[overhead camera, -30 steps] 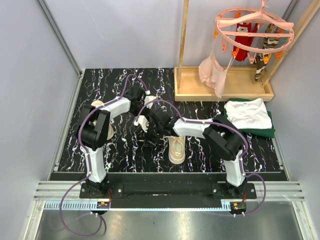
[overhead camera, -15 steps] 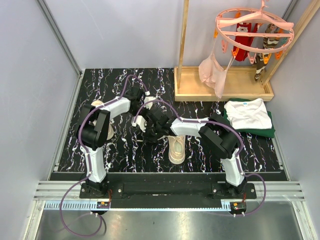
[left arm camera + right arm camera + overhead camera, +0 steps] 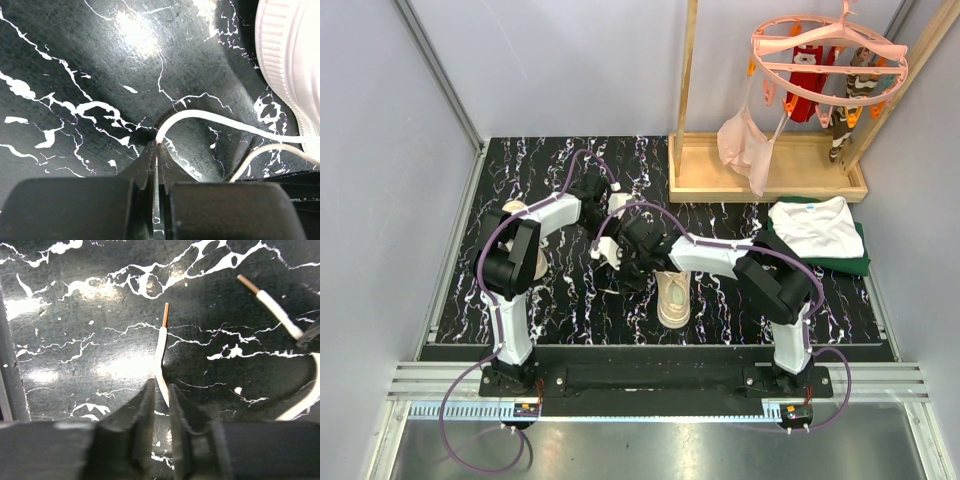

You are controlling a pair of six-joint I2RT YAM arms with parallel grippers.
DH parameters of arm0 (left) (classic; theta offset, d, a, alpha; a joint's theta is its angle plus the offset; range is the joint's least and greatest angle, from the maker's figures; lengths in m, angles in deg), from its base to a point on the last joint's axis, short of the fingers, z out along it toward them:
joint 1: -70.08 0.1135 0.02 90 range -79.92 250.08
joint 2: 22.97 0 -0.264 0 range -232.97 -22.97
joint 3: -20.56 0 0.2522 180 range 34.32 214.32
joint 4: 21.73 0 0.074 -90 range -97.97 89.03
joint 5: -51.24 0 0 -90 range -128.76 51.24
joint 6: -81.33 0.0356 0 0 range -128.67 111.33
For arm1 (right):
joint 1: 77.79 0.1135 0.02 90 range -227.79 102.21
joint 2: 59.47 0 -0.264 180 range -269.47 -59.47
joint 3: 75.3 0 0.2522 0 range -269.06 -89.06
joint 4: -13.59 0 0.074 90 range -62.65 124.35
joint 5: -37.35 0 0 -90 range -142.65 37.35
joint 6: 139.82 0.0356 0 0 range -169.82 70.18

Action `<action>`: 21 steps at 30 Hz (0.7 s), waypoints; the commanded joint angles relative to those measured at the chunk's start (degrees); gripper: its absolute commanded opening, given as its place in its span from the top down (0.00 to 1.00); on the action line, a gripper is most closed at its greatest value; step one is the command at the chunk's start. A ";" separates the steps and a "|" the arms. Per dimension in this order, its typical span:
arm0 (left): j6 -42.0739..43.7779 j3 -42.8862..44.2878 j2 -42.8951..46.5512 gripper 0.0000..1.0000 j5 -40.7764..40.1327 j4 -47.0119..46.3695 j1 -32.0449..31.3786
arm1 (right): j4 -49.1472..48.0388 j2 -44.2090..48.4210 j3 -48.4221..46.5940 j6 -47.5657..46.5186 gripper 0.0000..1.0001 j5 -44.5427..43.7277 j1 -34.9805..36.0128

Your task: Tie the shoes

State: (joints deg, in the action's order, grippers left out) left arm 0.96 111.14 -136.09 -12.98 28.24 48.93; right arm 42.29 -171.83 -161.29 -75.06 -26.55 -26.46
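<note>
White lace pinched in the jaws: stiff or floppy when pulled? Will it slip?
Probably floppy: the lace runs in a loose curve from the left jaws to the shoe. The lace end kinks just past the right jaws, so only the copper-coloured tip is likely stiff. Thin and smooth-looking, it may slip from a light pinch.

Black table [image 3: 570,300] veined white; cream shoe [image 3: 672,297]; white laces [image 3: 160,347] tipped copper; pink hanger [image 3: 825,50].
</note>
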 commanded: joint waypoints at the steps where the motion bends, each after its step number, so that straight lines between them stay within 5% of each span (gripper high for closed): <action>1: 0.83 2.20 0.18 1.00 2.17 -0.43 0.23 | 3.25 0.92 -4.94 -0.78 0.69 -0.53 0.52; 6: 0.83 1.85 0.44 1.00 2.08 -0.43 0.23 | 3.87 -0.93 -6.00 -2.71 0.60 -2.02 0.53; 21: 0.48 1.67 0.09 1.00 2.43 -0.43 0.14 | 2.20 -4.71 -0.73 -7.19 0.60 -7.91 4.21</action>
State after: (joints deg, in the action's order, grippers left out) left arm 0.94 111.14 -136.09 -12.45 28.37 48.93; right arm 43.99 -175.22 -165.16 -79.89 -31.44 -24.71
